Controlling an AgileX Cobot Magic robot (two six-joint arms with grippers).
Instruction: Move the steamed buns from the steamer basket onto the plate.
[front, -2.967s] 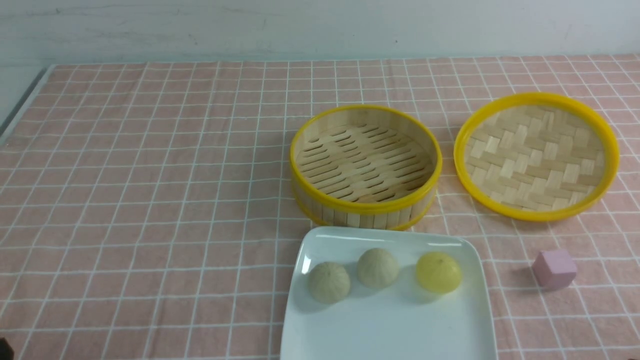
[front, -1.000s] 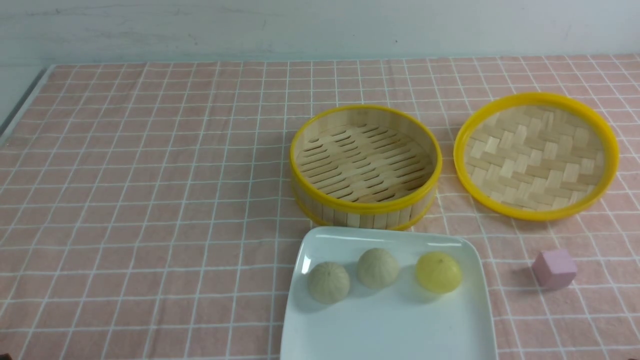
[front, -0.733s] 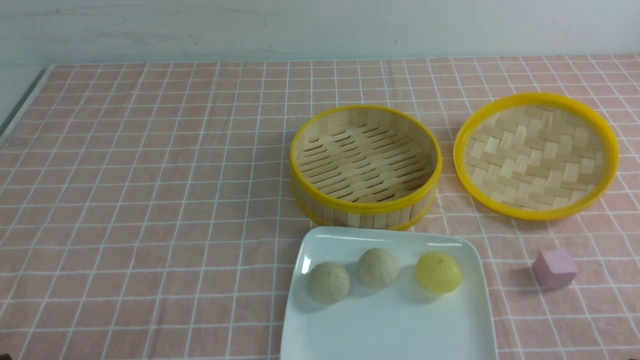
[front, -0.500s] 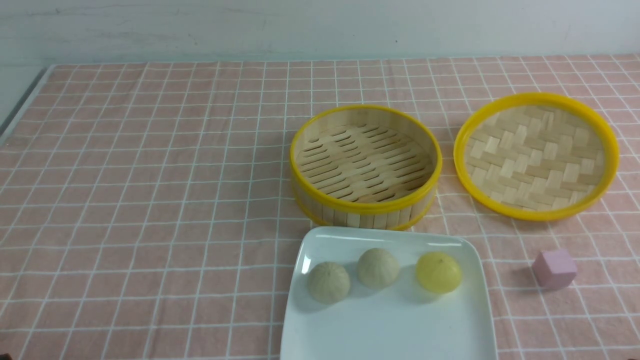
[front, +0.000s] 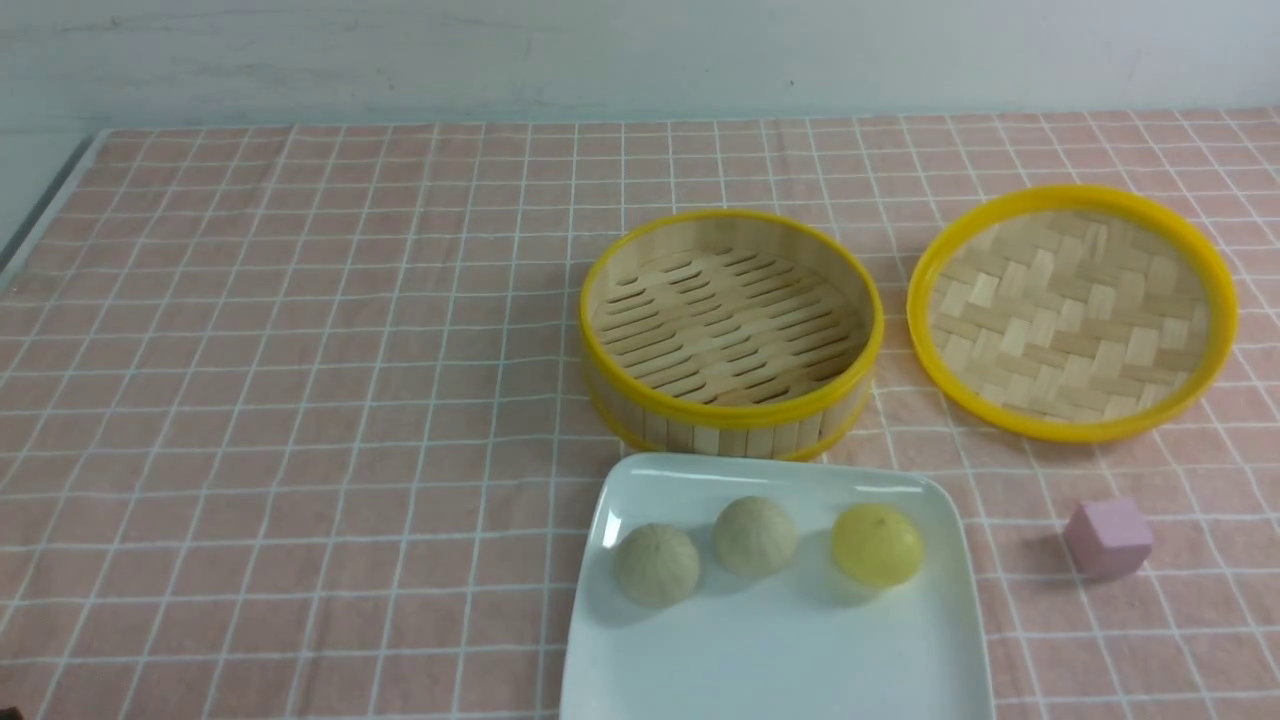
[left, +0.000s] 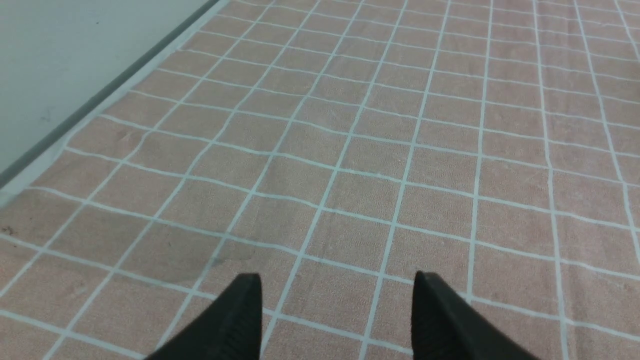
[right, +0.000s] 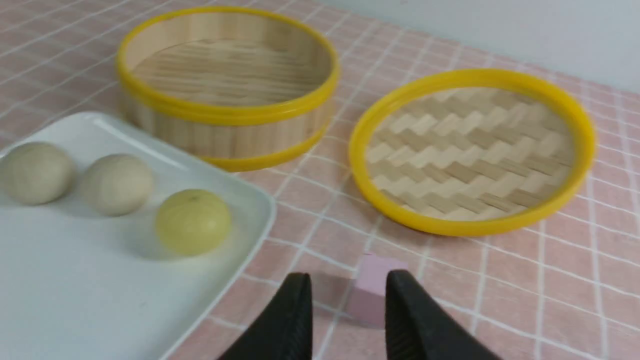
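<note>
Three steamed buns sit in a row on the white plate (front: 780, 660): a beige bun (front: 657, 564), a second beige bun (front: 756, 536) and a yellow bun (front: 877, 544). They also show in the right wrist view, with the yellow bun (right: 192, 221) nearest the plate's edge (right: 240, 260). The steamer basket (front: 732, 400) stands empty just behind the plate. Neither gripper shows in the front view. My left gripper (left: 336, 285) is open and empty over bare cloth. My right gripper (right: 348, 282) is open and empty, raised well above the table beside the plate.
A shallow yellow-rimmed woven tray (front: 1072, 312) lies right of the basket. A small pink cube (front: 1108, 538) sits right of the plate, just beyond my right gripper's fingertips (right: 370, 295). The pink checked cloth ends at the table's left edge (left: 75, 125).
</note>
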